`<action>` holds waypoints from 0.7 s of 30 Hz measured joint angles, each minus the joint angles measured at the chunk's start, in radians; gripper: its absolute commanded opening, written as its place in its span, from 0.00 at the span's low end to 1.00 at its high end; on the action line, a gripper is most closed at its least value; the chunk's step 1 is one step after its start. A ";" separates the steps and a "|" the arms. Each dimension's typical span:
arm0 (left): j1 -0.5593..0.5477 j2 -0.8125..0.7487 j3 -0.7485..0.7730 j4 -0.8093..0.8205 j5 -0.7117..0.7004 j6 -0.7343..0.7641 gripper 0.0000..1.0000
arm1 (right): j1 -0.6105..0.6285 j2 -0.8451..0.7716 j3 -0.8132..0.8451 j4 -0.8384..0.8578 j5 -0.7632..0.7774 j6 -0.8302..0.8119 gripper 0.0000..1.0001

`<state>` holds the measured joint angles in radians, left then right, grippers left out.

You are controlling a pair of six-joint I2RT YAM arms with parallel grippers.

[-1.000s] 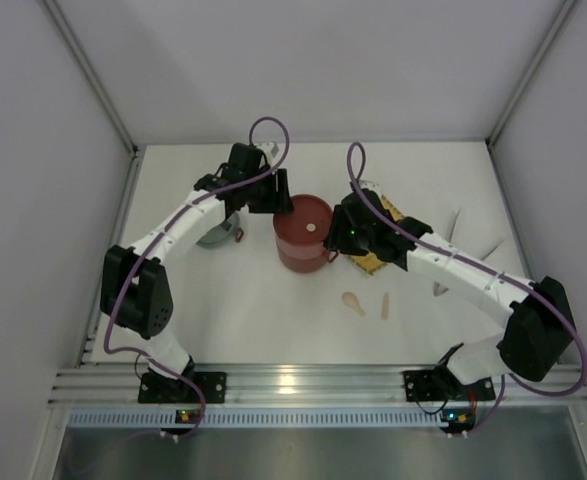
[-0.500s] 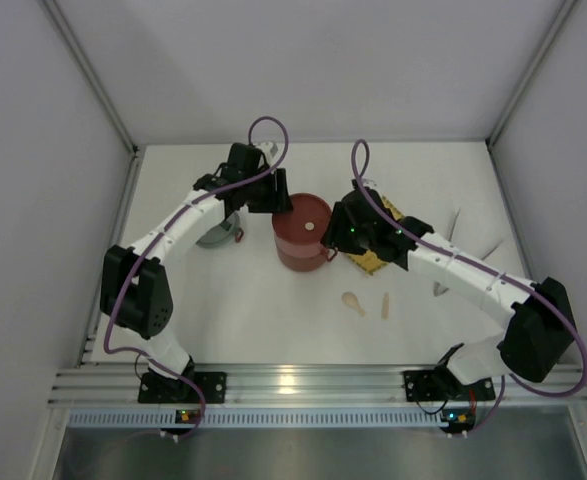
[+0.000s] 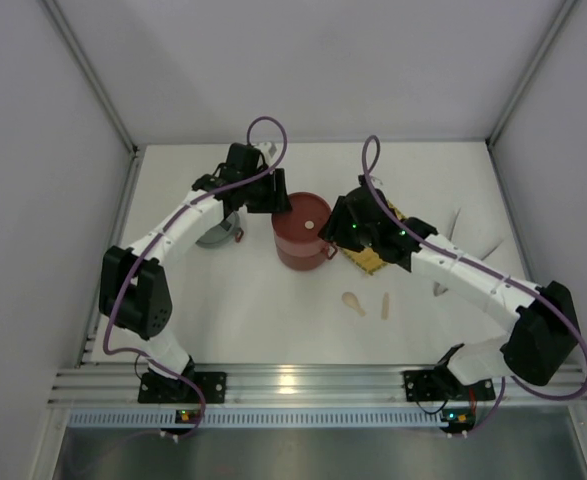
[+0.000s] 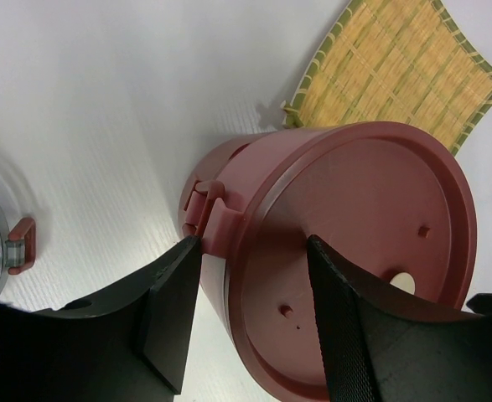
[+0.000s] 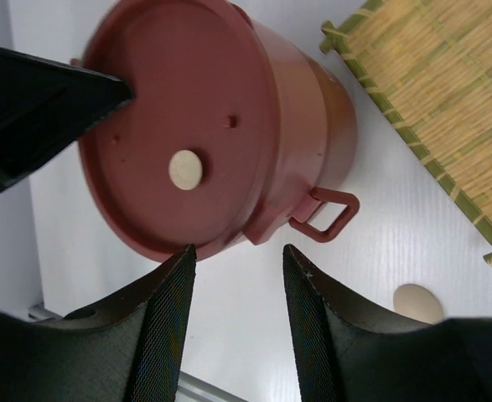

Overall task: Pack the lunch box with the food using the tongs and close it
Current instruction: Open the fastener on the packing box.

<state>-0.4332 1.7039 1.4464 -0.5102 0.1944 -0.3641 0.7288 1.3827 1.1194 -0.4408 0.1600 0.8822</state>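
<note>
The maroon lunch box stands mid-table with its flat lid on, a pale dot at the lid's centre. My left gripper is open at the box's far-left rim. In the left wrist view its jaws straddle the lid's edge, one finger beside the side clasp and the other over the lid. My right gripper is open with nothing between its jaws, just off the box's right side, above the loop handle. The slim silvery tongs lie at the right. No food is in view.
A separate steel bowl with a maroon handle sits left of the box. The yellow woven mat lies to its right, partly under my right arm. A beige spoon and stick lie nearer the front.
My right gripper has edged slightly up and toward the lunch box, and its cable has swung right. The left arm and the box have stayed put.
</note>
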 measured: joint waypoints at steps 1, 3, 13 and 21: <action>0.000 0.000 0.000 0.000 0.000 0.000 0.58 | 0.000 -0.008 0.000 0.013 0.000 0.005 0.46; 0.000 0.000 -0.001 0.000 0.000 -0.001 0.58 | 0.000 -0.024 0.000 0.035 0.000 0.012 0.46; 0.000 -0.002 -0.001 -0.001 0.000 -0.001 0.58 | 0.000 -0.013 0.000 0.056 -0.005 0.057 0.46; 0.000 -0.002 -0.001 -0.002 0.000 -0.002 0.58 | 0.000 0.014 0.000 0.059 0.011 0.120 0.46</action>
<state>-0.4332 1.7016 1.4452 -0.5125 0.1944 -0.3660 0.7288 1.3972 1.1194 -0.3820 0.1711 1.0019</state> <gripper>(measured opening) 0.581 0.462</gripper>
